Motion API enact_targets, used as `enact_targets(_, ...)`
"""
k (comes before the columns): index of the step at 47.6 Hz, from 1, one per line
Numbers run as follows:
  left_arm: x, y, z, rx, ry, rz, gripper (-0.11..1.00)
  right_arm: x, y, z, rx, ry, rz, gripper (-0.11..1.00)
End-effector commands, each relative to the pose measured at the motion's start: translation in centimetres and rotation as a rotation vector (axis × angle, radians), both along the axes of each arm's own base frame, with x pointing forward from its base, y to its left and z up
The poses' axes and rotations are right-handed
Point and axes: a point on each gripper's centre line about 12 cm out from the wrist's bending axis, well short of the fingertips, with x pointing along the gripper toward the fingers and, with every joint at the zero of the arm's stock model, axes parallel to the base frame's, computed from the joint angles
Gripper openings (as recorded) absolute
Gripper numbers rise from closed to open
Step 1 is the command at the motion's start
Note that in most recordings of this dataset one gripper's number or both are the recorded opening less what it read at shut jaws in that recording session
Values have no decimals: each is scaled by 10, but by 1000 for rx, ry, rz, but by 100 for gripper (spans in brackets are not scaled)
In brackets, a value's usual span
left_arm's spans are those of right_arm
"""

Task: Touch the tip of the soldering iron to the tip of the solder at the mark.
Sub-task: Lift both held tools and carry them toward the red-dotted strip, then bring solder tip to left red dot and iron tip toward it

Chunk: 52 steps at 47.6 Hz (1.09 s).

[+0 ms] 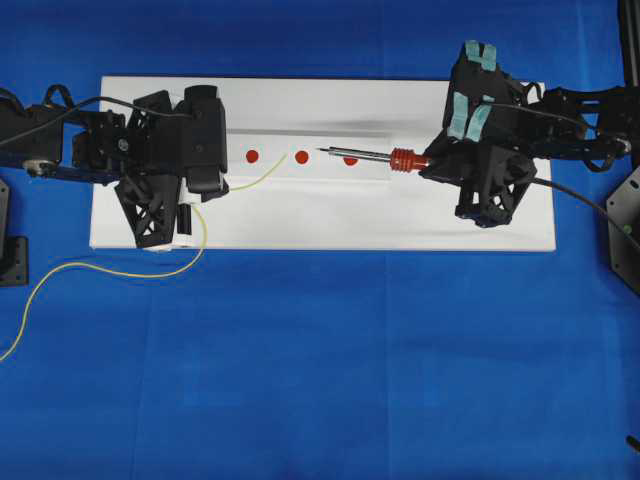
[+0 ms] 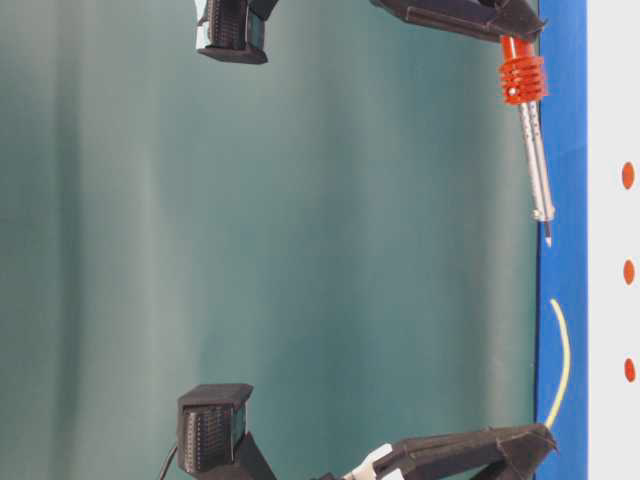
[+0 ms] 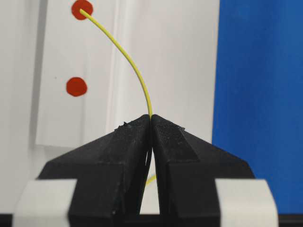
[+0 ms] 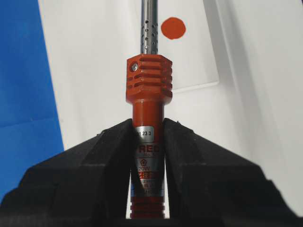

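Soldering iron point(image 1: 365, 157): from overhead it lies level over the white board point(image 1: 300, 230), tip pointing left and ending between the middle and right red marks, orange handle clenched in the right pincer point(image 1: 432, 165).
Solder point(image 1: 258, 176): a thin yellow wire, its short free end curving right from the left pincer point(image 1: 222, 185) toward the middle red mark; the long tail loops off the board's near edge onto the blue tabletop point(image 1: 320, 380).
Gap overhead: the two tips stand apart, with the middle mark point(image 1: 301, 156) between them.
Table-level view: this picture is turned on its side; both tips hang clear above the board, and the iron tip point(image 2: 546, 236) and solder tip point(image 2: 553, 303) do not touch.
Left wrist view: pincer clamped on the wire, whose tip sits over one red mark point(image 3: 81, 9).
Right wrist view: pincer gripping the orange handle point(image 4: 148, 137); another red mark point(image 4: 173, 28) lies just right of the shaft.
Arm pose: both reach inward from opposite ends, pincers roughly level, facing each other.
Step in hand: I judge both tools are picked up, tips being brought together.
Next move: calls for closing the gap along the row of marks and lowering both tips onto one mark.
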Motion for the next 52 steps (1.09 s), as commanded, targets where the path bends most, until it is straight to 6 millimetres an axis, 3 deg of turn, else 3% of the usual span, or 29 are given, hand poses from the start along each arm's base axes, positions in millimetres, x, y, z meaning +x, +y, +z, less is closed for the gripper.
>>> enact_targets(1,4,2,11,6,-32,2,2,6,-2,12,-10,-37,-3,6)
enact_targets(30,-22,7,-6,-17,35,44,2,15,-4,11,-10,-31,-2,6)
enact_targets(52,-23,10,-30,-28,96,61,2,23,-6,10,-12,-24,1,6)
